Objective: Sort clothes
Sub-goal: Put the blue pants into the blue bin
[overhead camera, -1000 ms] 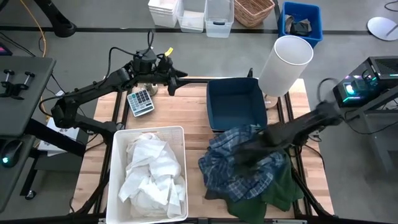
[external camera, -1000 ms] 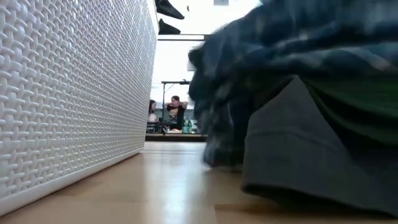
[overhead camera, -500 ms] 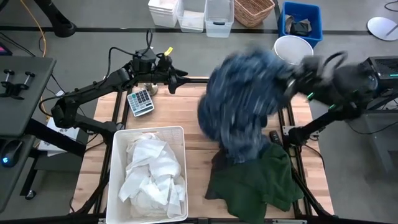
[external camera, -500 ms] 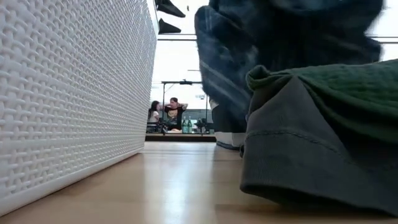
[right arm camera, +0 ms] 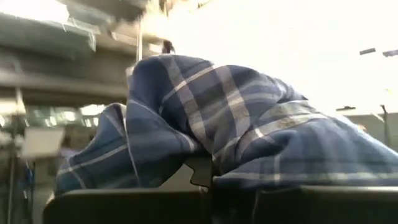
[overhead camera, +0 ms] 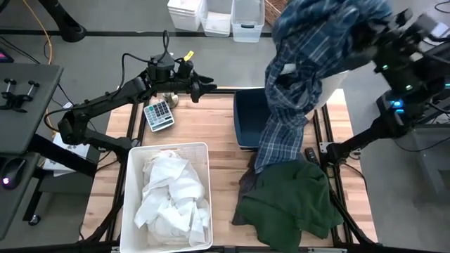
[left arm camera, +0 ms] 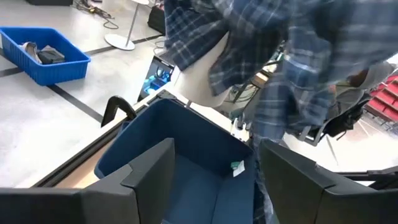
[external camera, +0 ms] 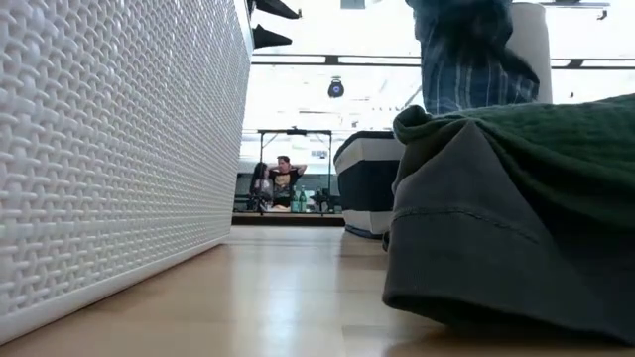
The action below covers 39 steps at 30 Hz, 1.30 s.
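A second ago my right gripper (overhead camera: pixel 362 31) was down in the pile on the right of the tabletop (overhead camera: pixel 211 126); now it is lifted high at the far right, jaws clamped on the plaid shirt (overhead camera: pixel 299 77). The shirt has come clear of the heap and hangs free, its long axis running downward from the jaws, with the lower end trailing over the near right edge of the dark blue bin (overhead camera: pixel 253 119). I read that as the pick being done and the drop into that bin being next.

With the shirt lifted off, the dark green garment (overhead camera: pixel 288 204) is uncovered on the near right of the tabletop, with a dark grey piece (external camera: pixel 466 248) lying under it; both remain to be sorted. The white clothes (overhead camera: pixel 169 193) sit in the white bin (overhead camera: pixel 130 204) at the near left.

My left gripper (overhead camera: pixel 204 87) waits at the far edge beside the calculator (overhead camera: pixel 159 114), jaws parted and holding nothing.
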### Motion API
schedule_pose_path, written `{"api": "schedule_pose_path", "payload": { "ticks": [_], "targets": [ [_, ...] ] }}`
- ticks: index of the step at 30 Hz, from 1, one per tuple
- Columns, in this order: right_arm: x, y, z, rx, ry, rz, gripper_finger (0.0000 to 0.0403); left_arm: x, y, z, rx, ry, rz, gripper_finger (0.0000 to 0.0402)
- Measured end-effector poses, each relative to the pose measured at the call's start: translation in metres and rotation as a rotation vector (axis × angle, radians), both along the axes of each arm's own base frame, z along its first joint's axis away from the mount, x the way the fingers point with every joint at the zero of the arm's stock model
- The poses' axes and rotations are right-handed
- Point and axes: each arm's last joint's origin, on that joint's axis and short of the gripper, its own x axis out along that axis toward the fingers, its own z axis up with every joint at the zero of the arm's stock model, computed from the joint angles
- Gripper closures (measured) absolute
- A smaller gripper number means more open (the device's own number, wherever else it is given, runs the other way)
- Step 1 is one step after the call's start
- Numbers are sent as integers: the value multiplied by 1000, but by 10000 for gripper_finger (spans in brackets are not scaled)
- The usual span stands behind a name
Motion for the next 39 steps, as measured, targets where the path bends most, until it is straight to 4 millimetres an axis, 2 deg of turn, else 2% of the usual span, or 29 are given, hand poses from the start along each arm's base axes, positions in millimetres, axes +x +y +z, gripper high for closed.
{"api": "schedule_pose_path", "payload": {
  "ticks": [3,7,11,13,15,18,22,25,30,32,36,39],
  "targets": [
    [5,-3,6,-64,-72,13,388,0,0,0,0,0,0,182],
    [11,-10,17,-242,-254,4,388,0,0,0,-1,1,0,182],
    [5,-21,27,-334,-423,7,388,0,0,0,-1,1,-1,182],
    [10,-29,28,-322,-397,35,388,0,0,0,-2,1,-1,182],
    [20,-38,22,-243,-283,61,388,0,0,0,-3,2,-1,182],
    [43,-54,0,-94,-48,87,388,0,0,-1,-4,4,-2,182],
    [72,-73,-33,68,139,90,388,0,0,-1,-2,4,-2,182],
    [77,-78,-50,148,210,89,388,0,0,-1,13,8,-5,182],
    [89,-83,-99,348,389,81,388,0,0,-1,23,12,-8,182],
    [82,-77,-119,430,447,63,388,0,0,-1,23,12,-8,182],
    [52,-55,-142,524,385,108,388,0,0,-1,33,14,-11,182],
    [43,-39,-174,627,400,118,388,0,0,-1,32,14,-10,182]
  ]
}}
